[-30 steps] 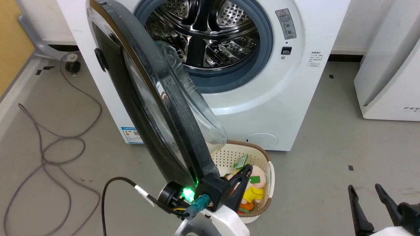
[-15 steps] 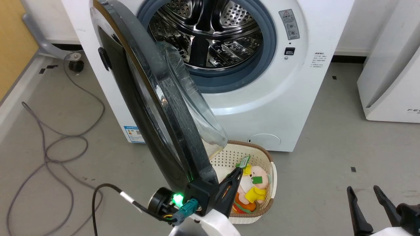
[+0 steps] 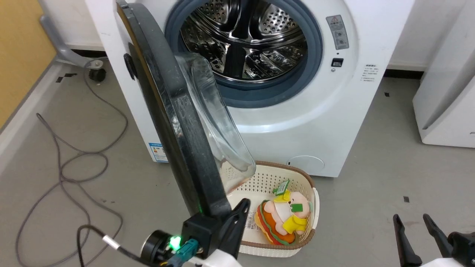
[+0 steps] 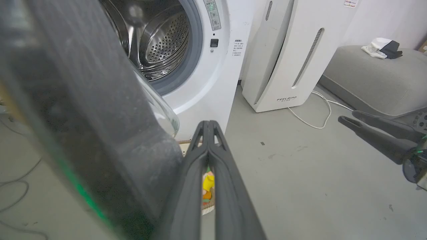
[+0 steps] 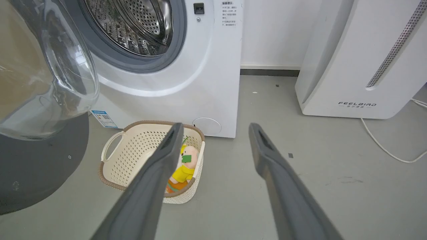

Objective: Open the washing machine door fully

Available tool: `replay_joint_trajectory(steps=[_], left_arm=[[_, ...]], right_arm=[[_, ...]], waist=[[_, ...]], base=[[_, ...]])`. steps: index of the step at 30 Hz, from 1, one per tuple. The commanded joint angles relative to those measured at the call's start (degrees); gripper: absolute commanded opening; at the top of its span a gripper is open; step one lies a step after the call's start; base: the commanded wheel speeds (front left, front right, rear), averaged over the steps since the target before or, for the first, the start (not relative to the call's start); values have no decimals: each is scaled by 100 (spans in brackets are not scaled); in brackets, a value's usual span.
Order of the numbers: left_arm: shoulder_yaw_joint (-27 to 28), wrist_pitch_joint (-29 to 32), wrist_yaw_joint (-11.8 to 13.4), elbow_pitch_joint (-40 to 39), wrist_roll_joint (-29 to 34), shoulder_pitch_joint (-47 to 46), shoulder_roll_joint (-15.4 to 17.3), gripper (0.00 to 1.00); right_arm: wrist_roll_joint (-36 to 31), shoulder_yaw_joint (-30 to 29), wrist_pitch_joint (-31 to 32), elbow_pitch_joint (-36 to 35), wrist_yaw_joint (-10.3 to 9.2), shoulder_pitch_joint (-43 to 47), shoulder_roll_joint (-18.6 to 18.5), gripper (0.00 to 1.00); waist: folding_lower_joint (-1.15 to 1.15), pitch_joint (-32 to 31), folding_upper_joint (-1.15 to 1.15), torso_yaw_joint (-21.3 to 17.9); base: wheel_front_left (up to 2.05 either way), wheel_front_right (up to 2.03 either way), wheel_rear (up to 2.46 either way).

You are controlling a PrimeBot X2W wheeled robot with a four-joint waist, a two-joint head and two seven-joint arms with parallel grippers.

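The white washing machine [image 3: 297, 122] stands with its steel drum exposed. Its washing machine door [image 3: 174, 111], a black disc with a clear glass bowl, hangs from the left side and swings out toward me, nearly edge-on in the head view. My left gripper [image 3: 245, 203] is shut with nothing between its fingers, which lie close along the inner side of the door's lower rim. In the left wrist view the door [image 4: 83, 116] looms just left of that gripper [image 4: 208, 124]. My right gripper [image 3: 412, 218] hangs open at the lower right, apart from the door [image 5: 33, 160].
A cream basket [image 3: 311, 207] holding a plush burger toy [image 3: 282, 218] sits on the floor under the door's glass bowl. A grey cable [image 3: 74, 163] loops over the floor at left. A white FEELBIRD appliance [image 3: 445, 104] stands at right, with a grey cushion [image 4: 373, 80] beyond it.
The door has swung a little further outward, and my shut left gripper has moved with its lower rim toward the lower left, uncovering more of the toy. The camera shifted too. The right gripper stays put.
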Motion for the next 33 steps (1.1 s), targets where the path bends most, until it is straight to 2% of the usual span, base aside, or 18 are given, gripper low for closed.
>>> replay_joint_trajectory(steps=[1,17,24,33], left_arm=[[75,25,80,-61,44,139,84,0],[530,6,707,-659,134,860,399,0],[986,-181,923,-646,95,975,565,0],[1757,-404,1191,-492,-40,1112,852,0]], right_arm=[[25,5,27,23,-4,113,15,100],[23,-17,88,-11,-4,198,15,100],[18,-22,101,-41,-4,173,15,100],[10,-23,131,-58,-4,145,15,100]], waist=[[0,-23,0,34],[0,-52,0,714],[0,0,0,925],[0,71,0,971]], base=[[0,0,0],[0,0,0],[0,0,0],[0,0,0]])
